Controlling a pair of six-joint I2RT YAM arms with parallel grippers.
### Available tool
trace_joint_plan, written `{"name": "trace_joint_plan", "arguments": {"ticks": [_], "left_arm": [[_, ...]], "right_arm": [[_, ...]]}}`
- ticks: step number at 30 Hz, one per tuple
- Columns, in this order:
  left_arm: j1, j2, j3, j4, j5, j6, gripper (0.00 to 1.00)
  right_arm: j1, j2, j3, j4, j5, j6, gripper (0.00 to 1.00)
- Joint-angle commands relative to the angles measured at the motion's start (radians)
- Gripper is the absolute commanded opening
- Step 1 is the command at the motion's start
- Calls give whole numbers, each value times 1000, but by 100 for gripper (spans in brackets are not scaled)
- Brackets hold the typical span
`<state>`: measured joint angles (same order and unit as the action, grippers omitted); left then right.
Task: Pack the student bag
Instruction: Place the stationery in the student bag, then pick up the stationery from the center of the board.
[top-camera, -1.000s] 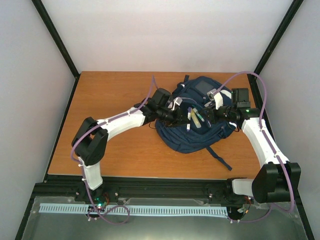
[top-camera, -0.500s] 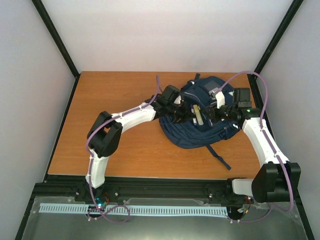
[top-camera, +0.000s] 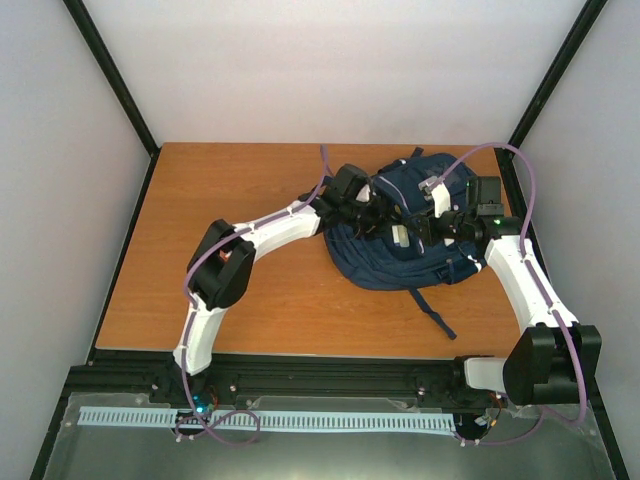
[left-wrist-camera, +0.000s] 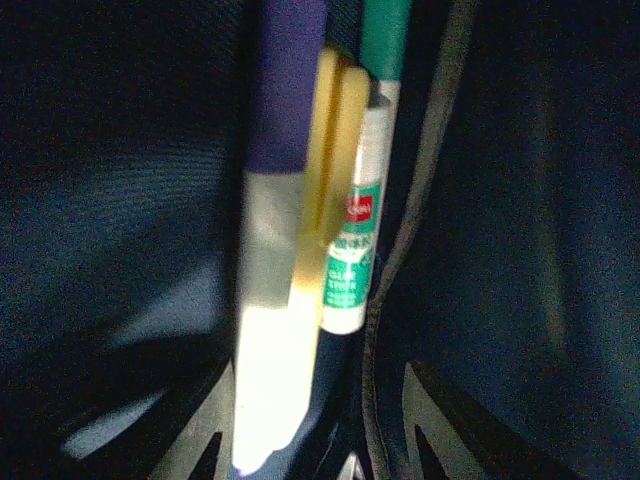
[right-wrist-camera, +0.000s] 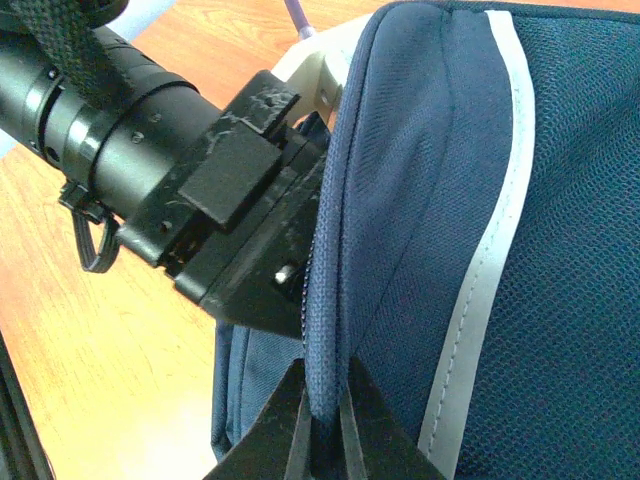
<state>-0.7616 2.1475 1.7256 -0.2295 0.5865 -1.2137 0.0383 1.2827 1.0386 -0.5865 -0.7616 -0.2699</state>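
Lab enclosure: white panels (top-camera: 330, 60), black framing (top-camera: 108, 68).

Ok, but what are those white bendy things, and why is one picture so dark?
Those are two robot arms, the left arm and the right arm, seen from a camera above. They are packing a student bag lying on a wooden table. Each arm also has a small camera at its wrist. The right fingers pinch the bag's edge, probably to keep it open. The dark picture is the left wrist camera looking inside the bag, where pens lie. That arm is not gripping them.
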Motion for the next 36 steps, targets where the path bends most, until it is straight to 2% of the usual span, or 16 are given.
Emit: {"name": "trace_joint_plan", "arguments": {"ticks": [1, 3, 7, 12, 14, 17, 22, 27, 32, 34, 36], "left_arm": [[-19, -99, 0, 79, 74, 162, 50], [-19, -143, -37, 31, 80, 214, 51], [-19, -214, -82, -176, 81, 362, 53], [-18, -365, -235, -341, 32, 511, 53], [-14, -416, -288, -407, -49, 574, 54], [21, -479, -361, -488, -216, 635, 61], [119, -577, -495, -513, -459, 689, 67], [169, -577, -537, -548, -712, 716, 76], [215, -508, -488, -597, -944, 720, 98], [268, -458, -462, -602, -951, 716, 100], [331, -401, -442, -588, -898, 718, 100]], "right_arm": [[9, -15, 14, 23, -140, -28, 3], [9, -17, 15, 23, -140, -28, 3], [8, -22, 15, 25, -140, -29, 3], [8, -21, 11, 24, -139, -29, 3], [6, -22, 10, 26, -140, -30, 3], [6, -24, 11, 28, -140, -29, 3], [6, -31, 8, 27, -141, -27, 3], [5, -34, 7, 27, -141, -29, 3], [3, -31, 7, 27, -142, -29, 3], [3, -33, 9, 26, -141, -29, 3], [2, -35, 8, 26, -139, -31, 3]]}}
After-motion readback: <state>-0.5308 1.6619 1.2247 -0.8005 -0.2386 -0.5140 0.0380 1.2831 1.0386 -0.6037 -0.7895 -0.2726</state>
